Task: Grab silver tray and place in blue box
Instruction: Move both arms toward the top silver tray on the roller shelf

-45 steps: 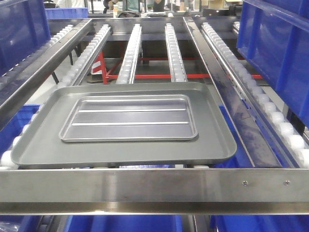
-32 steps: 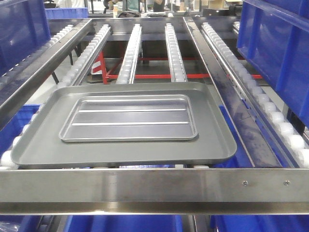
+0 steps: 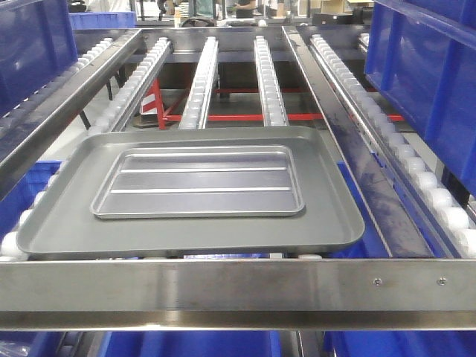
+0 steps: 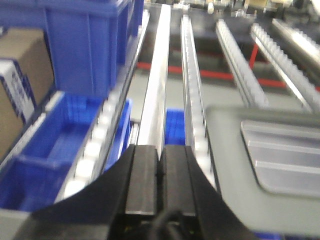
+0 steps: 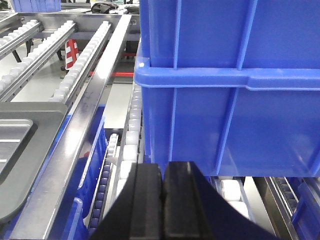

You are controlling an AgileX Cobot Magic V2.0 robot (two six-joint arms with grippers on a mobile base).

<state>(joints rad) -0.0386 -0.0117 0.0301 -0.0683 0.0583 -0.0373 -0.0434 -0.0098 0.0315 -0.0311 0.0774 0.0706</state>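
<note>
Steel rails and white roller tracks run away from the camera in the front view. At their near end, behind a steel crossbar (image 3: 238, 290), the silver tray (image 3: 199, 182) lies flat inside a larger dark grey tray (image 3: 331, 219). The blue box (image 3: 424, 74) stands far right. Compared with a moment ago, neither tray has shifted and no arm shows, so the pick looks not yet begun.

From the left wrist, blurred, the left gripper (image 4: 160, 150) has its fingers pressed together on nothing, near and left of the dark grey tray (image 4: 225, 150); the silver tray (image 4: 285, 160) lies right of it.

From the right wrist, the right gripper (image 5: 162, 167) is likewise closed and empty, facing the blue box (image 5: 225, 100), with the silver tray (image 5: 12, 135) at far left.
</note>
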